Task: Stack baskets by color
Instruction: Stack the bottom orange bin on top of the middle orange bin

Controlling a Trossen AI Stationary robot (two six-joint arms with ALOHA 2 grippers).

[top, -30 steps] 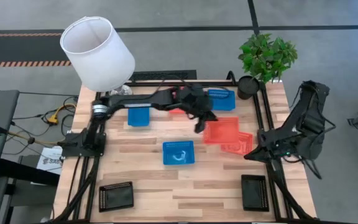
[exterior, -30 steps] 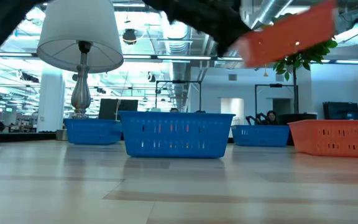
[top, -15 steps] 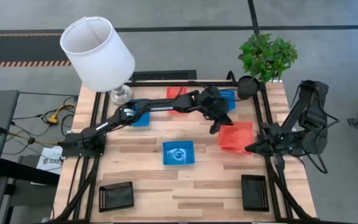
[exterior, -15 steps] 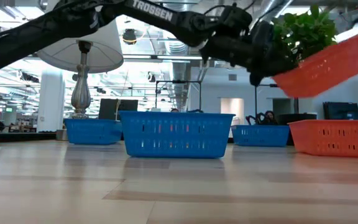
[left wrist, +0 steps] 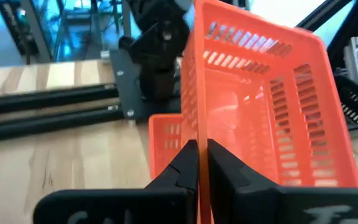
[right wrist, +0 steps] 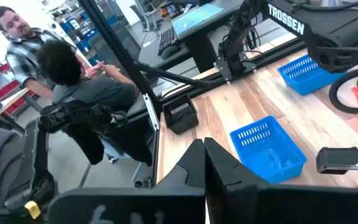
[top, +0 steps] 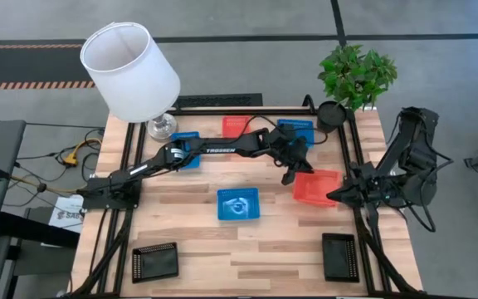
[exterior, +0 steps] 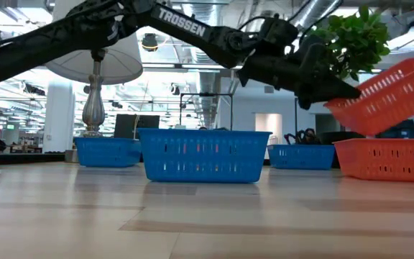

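The left gripper [exterior: 336,92], clamped on the rim of a red-orange basket [exterior: 397,90], holds it tilted above another red-orange basket [exterior: 387,158] near the tabletop's right edge. Level it first, align the walls, then lower it.

A grey floor [top: 438,75] surrounds the wooden table [top: 197,249], where a white lamp [top: 131,71] and potted plant [top: 357,75] stand.

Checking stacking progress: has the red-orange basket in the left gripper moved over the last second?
Yes. The held red-orange basket has dropped toward the red-orange basket on the table, tilted just above it, pinched by the left gripper.
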